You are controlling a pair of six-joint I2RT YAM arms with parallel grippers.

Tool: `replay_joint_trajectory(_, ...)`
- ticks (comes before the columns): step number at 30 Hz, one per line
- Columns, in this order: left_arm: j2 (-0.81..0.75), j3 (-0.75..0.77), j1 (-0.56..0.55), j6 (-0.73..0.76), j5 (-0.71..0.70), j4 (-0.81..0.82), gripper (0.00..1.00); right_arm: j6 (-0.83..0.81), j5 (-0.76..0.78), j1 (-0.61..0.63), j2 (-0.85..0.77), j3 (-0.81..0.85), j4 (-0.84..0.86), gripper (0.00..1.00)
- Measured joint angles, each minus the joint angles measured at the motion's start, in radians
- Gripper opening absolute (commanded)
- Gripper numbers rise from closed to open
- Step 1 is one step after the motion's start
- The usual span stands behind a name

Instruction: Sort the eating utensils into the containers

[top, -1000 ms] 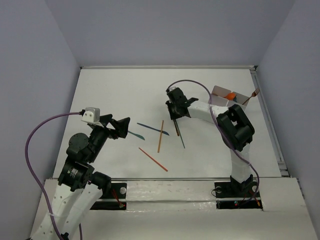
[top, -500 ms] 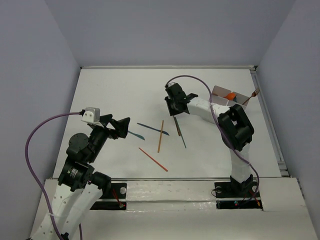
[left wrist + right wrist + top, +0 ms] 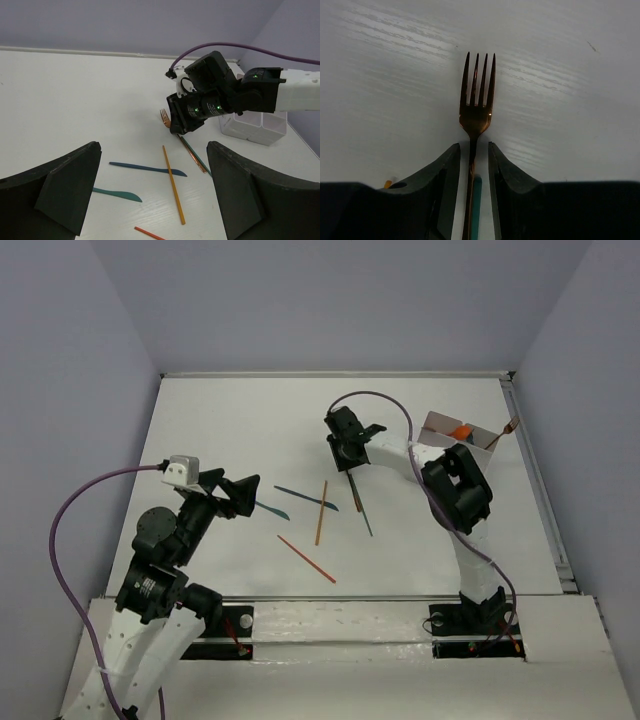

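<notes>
Right wrist: right gripper (image 3: 473, 152) narrowly parted astride copper fork (image 3: 476, 117) handle, slim gaps both sides, fork flat on table (image 3: 390, 75). Left gripper (image 3: 152, 147) spread wide.

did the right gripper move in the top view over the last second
Yes. The right gripper has shifted toward the far edge of the white table, away from the long orange plastic stick.

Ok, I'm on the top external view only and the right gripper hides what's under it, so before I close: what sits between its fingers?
Observer: A copper fork, its handle between them, tines pointing away from the right gripper.
Operator: Gripped?
Observer: No; the fingers stand apart, a gap on each side of the handle.
Operator: Anything else in there?
Observer: A teal stick lies beside the handle, between the same fingers.
</notes>
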Motion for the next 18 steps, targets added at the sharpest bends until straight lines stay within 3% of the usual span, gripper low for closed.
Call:
replay_joint_trajectory(5,0.000,0.000,0.000,0.000,0.000,0.000,0.99,-0.002,0.001,0.000,0.013,0.022,-0.011,0.31)
replay_joint_trajectory(18,0.000,0.000,0.000,0.000,0.000,0.000,0.99,0.006,-0.029,0.000,0.037,0.060,-0.013,0.07)
